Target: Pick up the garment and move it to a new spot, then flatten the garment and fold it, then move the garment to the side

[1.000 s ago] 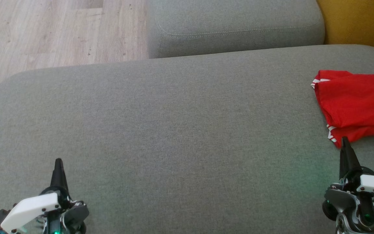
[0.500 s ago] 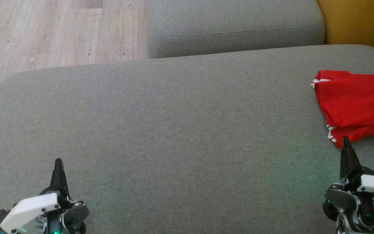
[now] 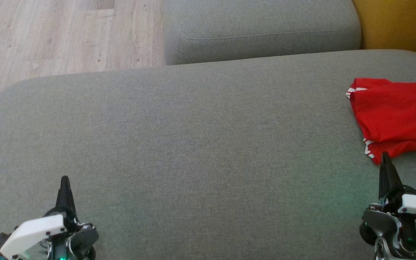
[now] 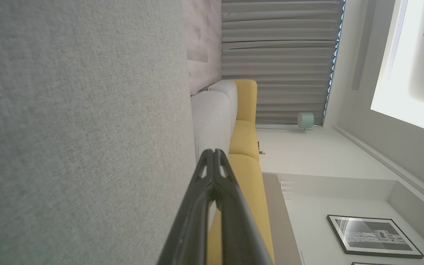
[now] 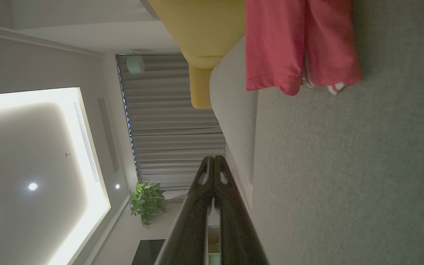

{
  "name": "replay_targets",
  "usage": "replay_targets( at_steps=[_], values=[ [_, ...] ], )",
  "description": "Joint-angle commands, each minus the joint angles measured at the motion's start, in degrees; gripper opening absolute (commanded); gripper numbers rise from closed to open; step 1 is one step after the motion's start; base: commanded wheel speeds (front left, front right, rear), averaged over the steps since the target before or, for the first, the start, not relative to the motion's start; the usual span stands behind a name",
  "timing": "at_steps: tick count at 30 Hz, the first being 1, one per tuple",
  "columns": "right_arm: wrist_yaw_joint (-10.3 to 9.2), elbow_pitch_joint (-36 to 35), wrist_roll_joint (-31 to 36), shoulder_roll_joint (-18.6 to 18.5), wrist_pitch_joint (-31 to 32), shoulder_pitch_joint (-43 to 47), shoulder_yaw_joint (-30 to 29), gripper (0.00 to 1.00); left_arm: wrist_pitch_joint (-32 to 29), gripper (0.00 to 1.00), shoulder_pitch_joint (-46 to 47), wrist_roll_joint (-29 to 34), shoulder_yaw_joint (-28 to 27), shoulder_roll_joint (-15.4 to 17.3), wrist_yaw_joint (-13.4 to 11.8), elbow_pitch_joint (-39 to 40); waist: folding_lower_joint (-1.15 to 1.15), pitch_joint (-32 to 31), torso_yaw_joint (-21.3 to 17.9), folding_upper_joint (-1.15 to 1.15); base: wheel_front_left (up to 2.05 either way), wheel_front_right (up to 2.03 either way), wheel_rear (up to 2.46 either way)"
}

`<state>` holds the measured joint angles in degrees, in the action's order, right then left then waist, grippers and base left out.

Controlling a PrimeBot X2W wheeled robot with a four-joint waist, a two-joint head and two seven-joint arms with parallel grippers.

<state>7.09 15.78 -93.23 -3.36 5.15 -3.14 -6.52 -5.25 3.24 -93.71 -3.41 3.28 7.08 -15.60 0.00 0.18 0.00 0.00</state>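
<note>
Unchanged since a second ago: red garment (image 3: 397, 115) folded at frame's right edge on grey cushion (image 3: 193, 137), just above right gripper (image 3: 385, 156); that and left gripper (image 3: 64, 179) pinched together, empty; likely task complete

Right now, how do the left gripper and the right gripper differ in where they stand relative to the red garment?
The right gripper has its tip by the near edge of the red garment; the left gripper is far off across the grey cushion. The right gripper's wrist view has the garment ahead; the left gripper's has grey cushion and a yellow seat. Both have fingers shut, holding nothing.
</note>
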Motion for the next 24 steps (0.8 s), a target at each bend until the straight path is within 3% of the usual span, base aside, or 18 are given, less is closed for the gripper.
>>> replay_targets(
  at_steps=[1, 24],
  values=[
    [0.4, -1.8, 0.2, -0.3, 0.5, -2.9, 1.0, 0.0, -0.3, 0.0, 2.8, 0.6, -1.9, 0.4, 0.4, 1.6, 0.0, 0.0, 0.0, 0.0, 0.0, 0.0, 0.0],
    [0.4, -1.8, 0.5, -0.1, 0.8, -3.0, 0.7, 0.0, -0.6, 0.0, 2.9, 0.8, -2.3, 0.2, 0.4, 1.6, 0.0, 0.0, 0.0, 0.0, 0.0, 0.0, 0.0]
  ],
)
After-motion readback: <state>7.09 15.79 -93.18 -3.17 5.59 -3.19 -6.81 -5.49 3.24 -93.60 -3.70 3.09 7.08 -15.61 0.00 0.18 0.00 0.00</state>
